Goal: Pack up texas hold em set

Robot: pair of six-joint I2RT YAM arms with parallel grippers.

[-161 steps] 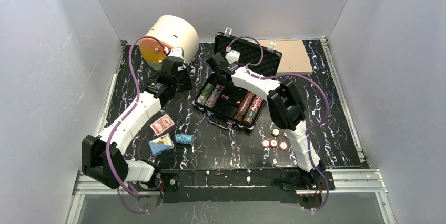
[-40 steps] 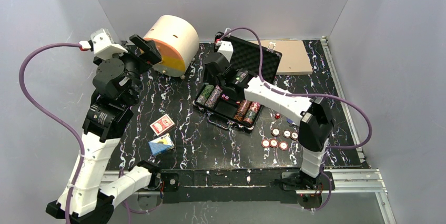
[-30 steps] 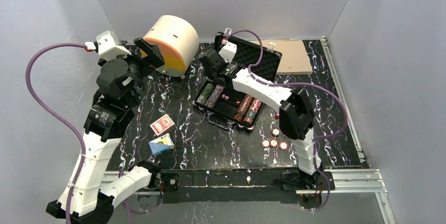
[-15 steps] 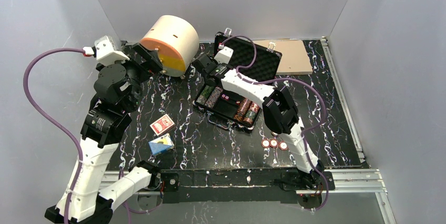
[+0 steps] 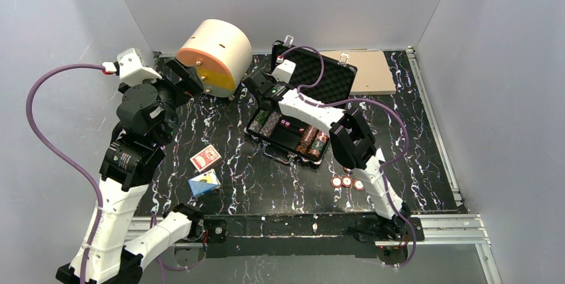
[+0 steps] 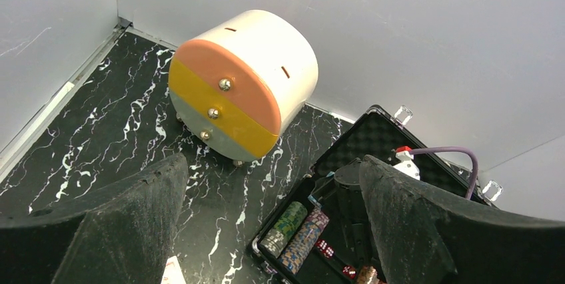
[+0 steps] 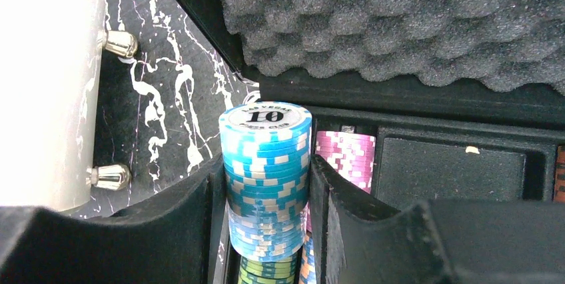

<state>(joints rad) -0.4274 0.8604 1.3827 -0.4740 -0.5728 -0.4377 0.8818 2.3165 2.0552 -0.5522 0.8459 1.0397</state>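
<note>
The black briefcase (image 5: 291, 139) lies open mid-table, its foam lid (image 5: 328, 76) raised. Rows of striped chips (image 5: 265, 121) and red dice (image 5: 285, 123) lie inside. My right gripper (image 7: 268, 211) is shut on an upright stack of blue chips (image 7: 266, 164) above the case's far-left end, over the green and purple rows. My left gripper (image 5: 183, 74) hangs open and empty, high beside the cream cylinder. A red deck (image 5: 205, 159) and a blue deck (image 5: 204, 183) lie on the table at front left. Loose round chips (image 5: 346, 181) lie at front right.
The big cream cylinder (image 5: 216, 54) with an orange-yellow face stands at the back left, close to the case's left end and my right gripper. A flat tan board (image 5: 372, 71) lies behind the lid. Grey walls enclose the table on three sides.
Over the last second the right arm has swung left to the case's far-left end with the blue stack. The left arm shifted slightly. That blue stack no longer lies beside the decks.
</note>
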